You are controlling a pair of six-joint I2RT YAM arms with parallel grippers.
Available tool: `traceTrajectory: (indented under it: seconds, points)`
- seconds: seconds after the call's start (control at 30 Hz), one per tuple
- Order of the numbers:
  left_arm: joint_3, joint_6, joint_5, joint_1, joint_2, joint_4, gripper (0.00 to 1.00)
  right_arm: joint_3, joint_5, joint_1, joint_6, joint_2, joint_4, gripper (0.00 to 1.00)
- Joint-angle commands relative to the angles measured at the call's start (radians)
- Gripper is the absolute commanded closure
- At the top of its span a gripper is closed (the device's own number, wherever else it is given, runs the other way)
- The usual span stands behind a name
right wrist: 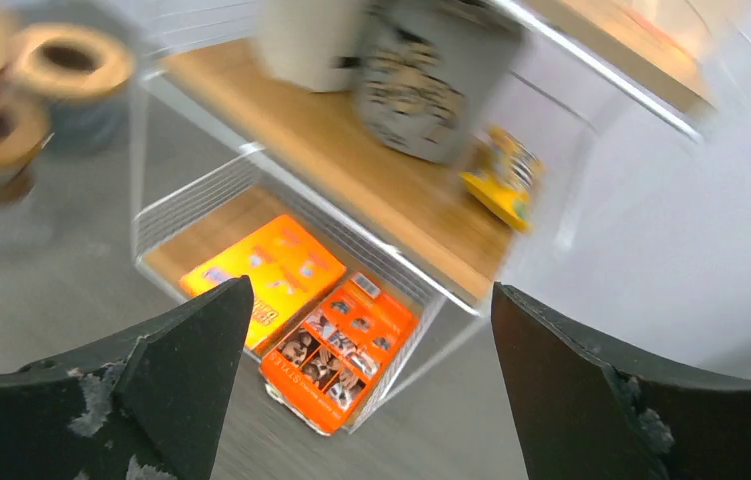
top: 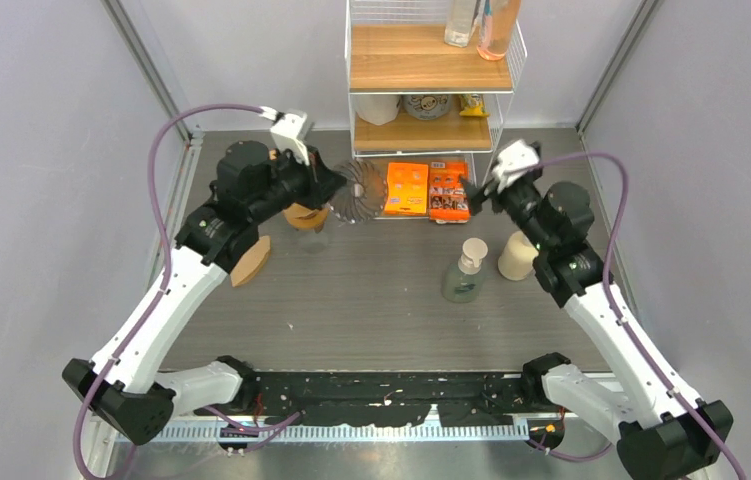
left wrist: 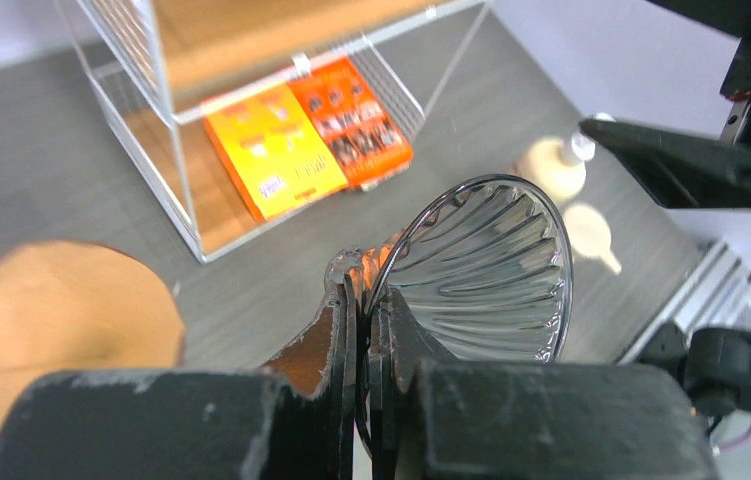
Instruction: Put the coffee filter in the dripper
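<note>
Top external view: the tan, wedge-shaped paper coffee filter (top: 251,260) lies flat on the grey wood-grain table (top: 371,320), toward the left edge at mid-depth, with no gripper touching it. The clear, ribbed glass cone dripper (top: 363,192) is held tipped on its side near the far edge, just in front of the white wire shelf unit with wooden boards (top: 421,60) and just left of two flat orange boxes (top: 406,188) on the shelf's lowest board. The left gripper (top: 339,185) has its jaws pressed together on the dripper's rim. In the left wrist view the gripper (left wrist: 363,300) pinches the thin glass edge, and the dripper (left wrist: 481,270) shows curved ribs running down its inner wall. A brown rounded object (top: 306,215) sits directly below the left gripper; what it is cannot be told. The right gripper (top: 473,190) hangs at the right front corner of the shelf, jaws spread wide and holding nothing; the right wrist view confirms the wide gap (right wrist: 371,390). A clear pump bottle (top: 463,275) and a beige bottle (top: 517,257) stand right of centre, near each other. The widest open stretch of table lies between the filter and the pump bottle, running to the near edge.
</note>
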Motion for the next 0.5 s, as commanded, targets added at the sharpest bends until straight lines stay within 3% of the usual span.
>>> traceTrajectory:
  seconds: [0.0,0.07,0.2,0.3,0.47]
  points:
    - [0.056,-0.079,-0.019,0.104,-0.016,0.13,1.0,0.169,0.511,-0.056,0.5,0.097,-0.08,0.04]
    - [0.051,-0.123,-0.026,0.158,-0.012,0.145,1.0,0.236,0.564,-0.097,0.677,0.148,-0.223,0.04]
    - [0.046,-0.179,-0.087,0.257,-0.008,0.158,1.0,0.281,0.516,-0.224,0.845,0.195,-0.319,0.05]
    - [0.0,-0.183,-0.238,0.295,-0.036,0.225,1.0,0.261,0.548,-0.263,0.875,0.177,-0.334,0.05]
    - [-0.034,-0.22,-0.313,0.388,-0.065,0.279,1.0,0.206,0.621,-0.285,0.863,0.13,-0.331,0.04]
